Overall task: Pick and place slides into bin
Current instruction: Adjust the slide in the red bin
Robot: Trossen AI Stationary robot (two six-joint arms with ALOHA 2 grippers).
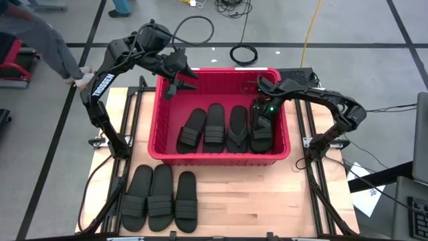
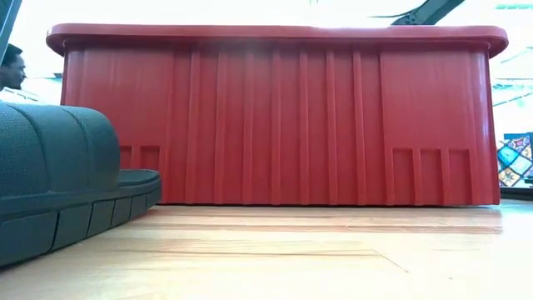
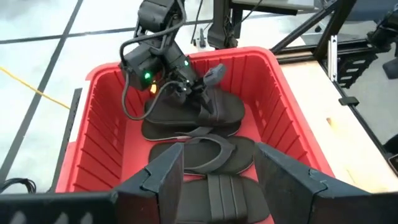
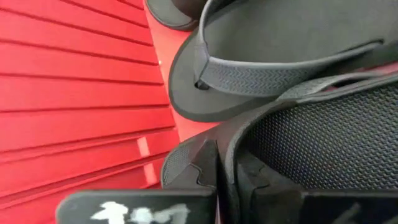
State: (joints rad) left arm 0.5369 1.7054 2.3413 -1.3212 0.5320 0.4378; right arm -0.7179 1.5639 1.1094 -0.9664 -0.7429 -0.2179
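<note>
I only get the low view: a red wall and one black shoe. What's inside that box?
Observer: At least four slides lie side by side in the bin.
Operator: Is a robot touching any of them?
Observer: Yes, the right gripper is shut on the strap of the rightmost slide.
Operator: And the other arm?
Observer: The left gripper hangs open above the bin's left end, holding nothing.

Wooden table (image 1: 267, 194) carries bin (image 1: 221, 155), 3 slides (image 1: 160, 199).
</note>
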